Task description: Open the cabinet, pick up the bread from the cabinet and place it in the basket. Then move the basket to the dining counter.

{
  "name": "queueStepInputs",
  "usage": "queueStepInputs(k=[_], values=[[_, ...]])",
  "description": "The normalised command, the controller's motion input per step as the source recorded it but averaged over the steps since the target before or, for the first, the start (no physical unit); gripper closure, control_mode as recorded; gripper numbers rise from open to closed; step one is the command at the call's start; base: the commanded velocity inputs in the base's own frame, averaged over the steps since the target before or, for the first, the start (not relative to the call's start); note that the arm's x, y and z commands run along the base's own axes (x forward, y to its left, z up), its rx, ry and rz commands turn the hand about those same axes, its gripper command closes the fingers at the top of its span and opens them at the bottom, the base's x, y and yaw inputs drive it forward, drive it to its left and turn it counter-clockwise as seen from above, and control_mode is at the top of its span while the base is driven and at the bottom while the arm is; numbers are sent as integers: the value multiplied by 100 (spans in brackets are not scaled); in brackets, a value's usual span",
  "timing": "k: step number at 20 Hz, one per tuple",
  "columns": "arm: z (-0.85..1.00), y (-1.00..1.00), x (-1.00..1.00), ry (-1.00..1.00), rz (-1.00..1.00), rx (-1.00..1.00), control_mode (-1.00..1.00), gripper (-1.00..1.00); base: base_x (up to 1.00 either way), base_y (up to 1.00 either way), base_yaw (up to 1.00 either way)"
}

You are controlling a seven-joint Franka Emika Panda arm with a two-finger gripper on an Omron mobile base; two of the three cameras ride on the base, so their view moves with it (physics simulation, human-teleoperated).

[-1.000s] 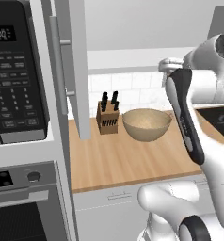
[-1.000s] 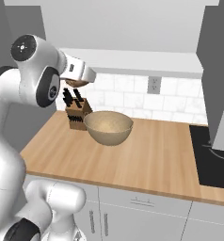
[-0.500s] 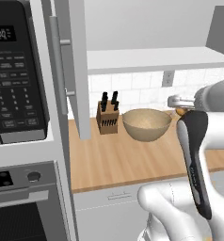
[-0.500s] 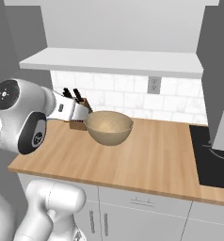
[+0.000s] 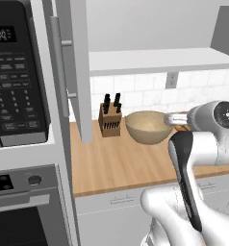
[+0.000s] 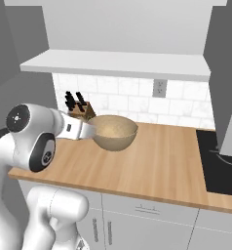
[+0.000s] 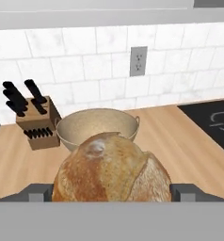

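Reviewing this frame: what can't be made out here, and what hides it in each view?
- Bread's underside and the fingertips on it: hand view, hidden by the gripper's own grey body.
- Gripper jaws: right base view, too small and side-on; bread unreadable there.
- Basket right rim: left base view, covered by the arm.
- Cabinet interior: left base view, open door seen edge-on; the top edge crops it.
- Knife block base: right base view, behind the hand.

Glossy white arm [image 6: 6,161] of rounded, bulbous segments, dark grey discs capping its joints [image 6: 17,118]; one link [image 5: 186,185] carries a long black stripe, and the base [image 6: 57,210] is smooth white.
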Motion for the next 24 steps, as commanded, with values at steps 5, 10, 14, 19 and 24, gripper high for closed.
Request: queueStepInputs(k=[5, 10, 14, 19, 24], values=[[-40, -1, 68, 6, -1, -1, -100, 100, 0, 0, 0], [-39, -5, 81, 10, 0, 0, -100, 100, 0, 0, 0], [-25, -6, 80, 6, 0, 0, -100, 100, 0, 0, 0], [-14, -15, 72, 4, 0, 0, -100, 100, 0, 0, 0], [-22, -11, 53, 8, 0, 1, -100, 100, 0, 0, 0]])
